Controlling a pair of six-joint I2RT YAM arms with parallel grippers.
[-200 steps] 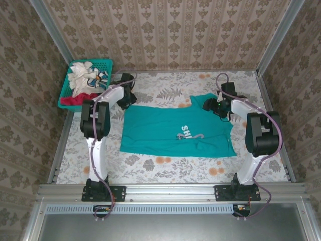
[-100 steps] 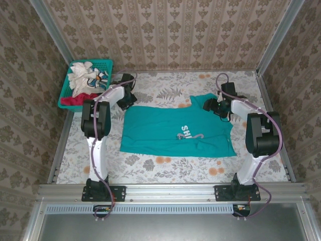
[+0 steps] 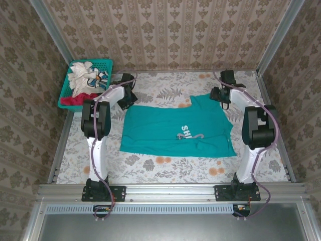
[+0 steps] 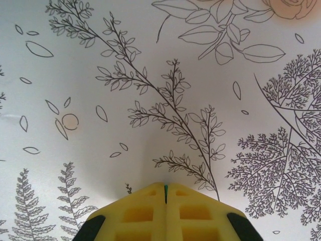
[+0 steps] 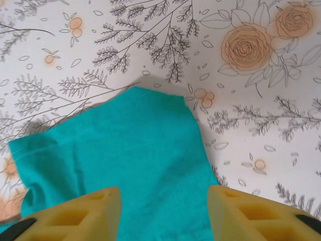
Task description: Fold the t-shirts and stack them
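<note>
We had a teal t-shirt (image 3: 175, 128) that looked like soft matt cloth, lightly creased. The table cover (image 3: 165, 165) under it was a smooth, matt flower-print sheet; cloth or paper, we couldn't tell. The basket (image 3: 104, 65) was teal plastic mesh, with white and red shirts (image 3: 83, 75) in crumpled cloth. The frame rail (image 3: 170, 192) was dull grey metal. The right gripper (image 5: 163, 193) had matt yellow plastic-looking fingers (image 5: 85, 211).
</note>
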